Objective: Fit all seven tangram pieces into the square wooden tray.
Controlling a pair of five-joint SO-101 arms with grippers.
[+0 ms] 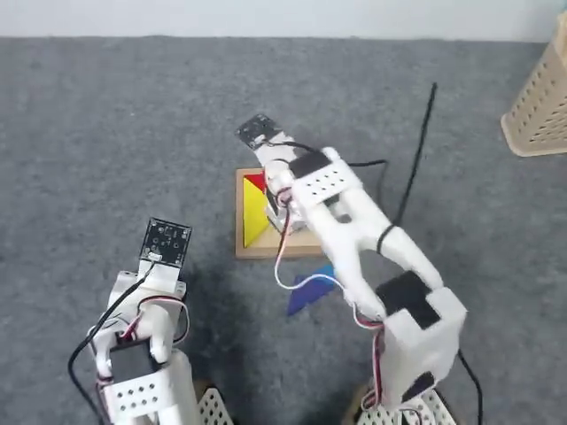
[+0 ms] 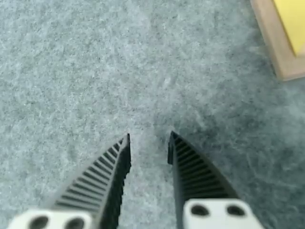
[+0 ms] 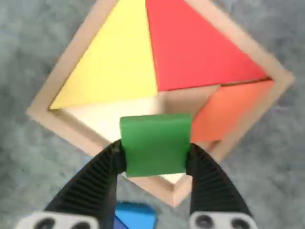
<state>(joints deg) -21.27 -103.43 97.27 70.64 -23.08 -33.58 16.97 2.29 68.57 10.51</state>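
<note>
The square wooden tray (image 3: 57,83) holds a large yellow triangle (image 3: 114,62), a large red triangle (image 3: 190,47) and an orange piece (image 3: 228,109). My right gripper (image 3: 155,152) is shut on a green square piece (image 3: 155,145), held just above the tray's open middle. In the high view the right arm (image 1: 332,208) covers most of the tray (image 1: 241,212); yellow (image 1: 254,217) and red (image 1: 255,181) show at its left. A blue piece (image 1: 312,290) lies on the carpet in front of the tray. My left gripper (image 2: 147,143) is open over bare carpet, apart from the tray corner (image 2: 279,52).
Grey carpet covers the whole work area. A beige slatted basket (image 1: 542,102) stands at the far right. A black cable (image 1: 416,159) runs across the carpet behind the right arm. The left arm (image 1: 146,354) sits at the near left.
</note>
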